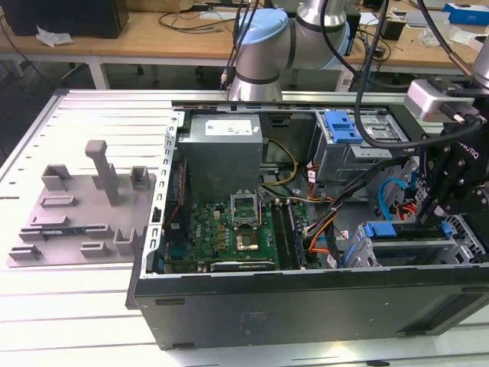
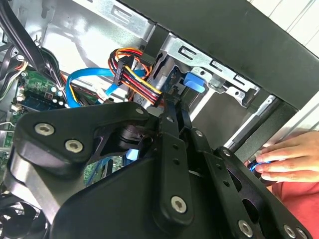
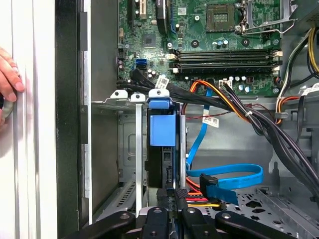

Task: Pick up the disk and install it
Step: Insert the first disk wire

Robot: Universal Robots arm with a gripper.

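The computer case (image 1: 306, 306) lies on its side on the slatted tabletop (image 1: 69, 313) with the side panel off, exposing the motherboard (image 1: 229, 229) and power supply (image 1: 221, 145). A grey fixture tray (image 1: 84, 206) sits on the tabletop beside the case, toward the exterior view's left.

Disk position: the disk (image 3: 162, 127) stands on edge inside the drive cage (image 3: 104, 149), in the corner of the case at the exterior view's lower right. Its bright blue frame and pull handle face the motherboard. It sits between two vertical metal rails of the cage.

Gripper position: the gripper (image 3: 174, 193) is inside the case, in line with the end of the disk opposite the blue handle. The fingers (image 2: 169, 117) are drawn together, with no more than a slim gap between them (much narrower than the disk is thick). The tips are at the disk's end; actual contact cannot be confirmed.

Cabling: a flat blue data cable (image 3: 234, 174) loops just beside the gripper. A multicoloured power cable bundle (image 2: 139, 84) runs near the fingertips.

Personnel: a person's hand (image 2: 286, 159) rests outside the case wall, fingers closed around a small blue object, well apart from the gripper.
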